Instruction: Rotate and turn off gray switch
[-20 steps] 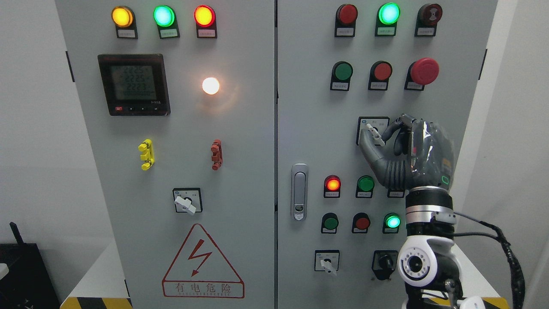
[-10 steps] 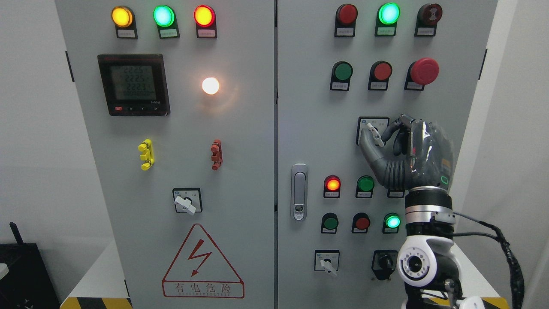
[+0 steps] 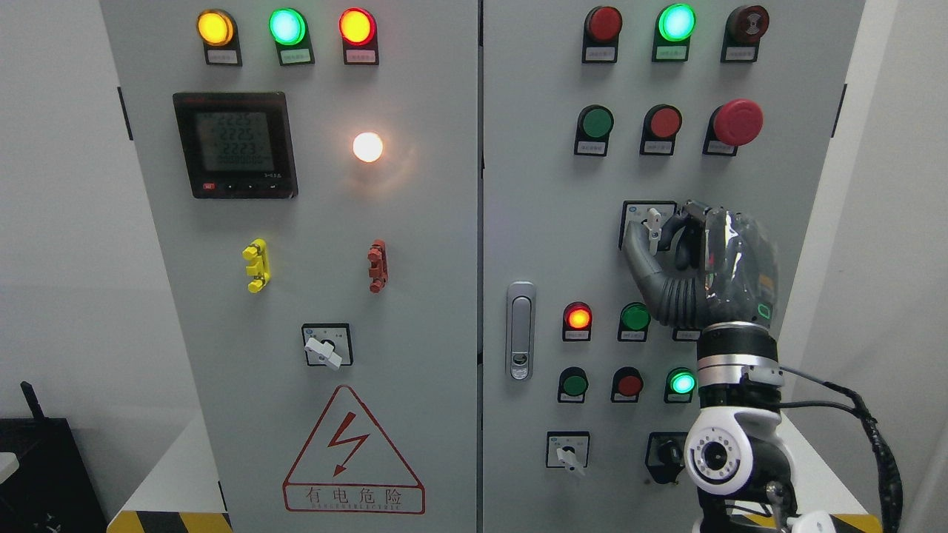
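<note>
The gray rotary switch (image 3: 653, 226) sits on the right cabinet door, mid-height, on a small square plate. Its pale lever now stands nearly upright. My right hand (image 3: 661, 235) reaches up from the lower right and pinches the lever between thumb and index finger; the other fingers curl beside it. The palm and wrist hide the panel just right of the switch. My left arm does not show.
Similar rotary switches sit on the left door (image 3: 326, 346) and lower on the right door (image 3: 567, 451). A black key switch (image 3: 666, 450) is next to my wrist. Lit lamps, push buttons and a red emergency button (image 3: 738, 122) surround the switch. A door handle (image 3: 520, 329) lies left of it.
The switch lever has turned from a tilt toward the upper left to nearly upright, with my right hand still on it. The view shifted slightly.
</note>
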Available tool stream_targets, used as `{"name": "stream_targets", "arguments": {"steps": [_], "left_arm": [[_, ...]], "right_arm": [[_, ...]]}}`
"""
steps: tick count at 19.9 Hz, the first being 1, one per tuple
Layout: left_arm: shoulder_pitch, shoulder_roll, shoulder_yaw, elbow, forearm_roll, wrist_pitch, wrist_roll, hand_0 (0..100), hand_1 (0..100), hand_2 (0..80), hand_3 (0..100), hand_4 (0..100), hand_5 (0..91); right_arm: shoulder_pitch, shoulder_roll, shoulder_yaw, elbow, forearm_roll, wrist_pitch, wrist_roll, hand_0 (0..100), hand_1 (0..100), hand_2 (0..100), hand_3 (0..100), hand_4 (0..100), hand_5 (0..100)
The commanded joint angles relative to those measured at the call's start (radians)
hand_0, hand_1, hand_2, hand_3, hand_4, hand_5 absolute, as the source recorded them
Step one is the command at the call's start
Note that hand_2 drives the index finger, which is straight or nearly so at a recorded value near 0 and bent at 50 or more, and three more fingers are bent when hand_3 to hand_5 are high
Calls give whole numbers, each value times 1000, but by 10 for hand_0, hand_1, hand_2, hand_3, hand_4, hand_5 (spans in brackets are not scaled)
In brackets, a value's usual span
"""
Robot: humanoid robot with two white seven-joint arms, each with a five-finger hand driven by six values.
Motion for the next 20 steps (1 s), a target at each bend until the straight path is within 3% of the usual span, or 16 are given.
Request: {"name": "stream_targets", "arguments": {"steps": [1,10,20], "left_arm": [[-9,-1,8,-25,20,-1,-1,120,389,0,0,0,0],[-9,1,8,-25,20,-1,-1,120,389,0,0,0,0],[-9,-1,8,-25,20,-1,-1,120,389,0,0,0,0]], "right_arm": [[-1,-1,0,1,0,1,-8,482,431,719,1000,1000,1000],[-3,1,-2,1,0,1,-10,496,414,726,1000,1000,1000],[-3,1,-7,1,0,1,-10,446,389,730,1000,1000,1000]]}}
